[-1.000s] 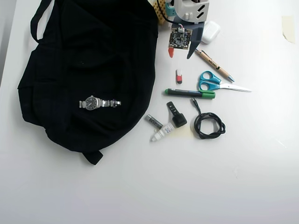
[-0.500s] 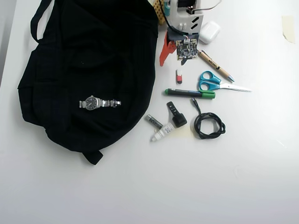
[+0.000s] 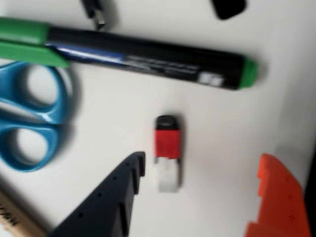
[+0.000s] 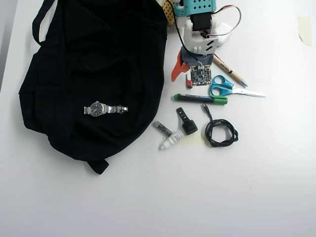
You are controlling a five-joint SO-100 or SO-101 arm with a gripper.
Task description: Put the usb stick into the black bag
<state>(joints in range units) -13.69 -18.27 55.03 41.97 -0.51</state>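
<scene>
The usb stick (image 3: 168, 154), red and white with a dark end, lies flat on the white table. In the wrist view my gripper (image 3: 202, 165) is open around it: the black finger (image 3: 116, 197) sits just left of the stick and the orange finger (image 3: 276, 202) stands well off to its right. Seen from overhead, the gripper (image 4: 187, 79) hovers over the usb stick (image 4: 189, 84), and only a red bit of it shows under the camera board. The black bag (image 4: 98, 74) fills the left of the table, its edge just left of the orange finger (image 4: 177, 69).
A wristwatch (image 4: 104, 108) lies on the bag. Close around the stick are a black and green marker (image 4: 200, 98), blue scissors (image 4: 224, 88) and a wooden pen (image 4: 229, 69). Further down sit a black fob (image 4: 186, 122), a grey tube (image 4: 161, 128), a white bottle (image 4: 172, 139) and a coiled cable (image 4: 220, 132).
The arm has reached down the overhead view, from near the top edge to over the usb stick. Its fingers now straddle the stick, which has not moved.
</scene>
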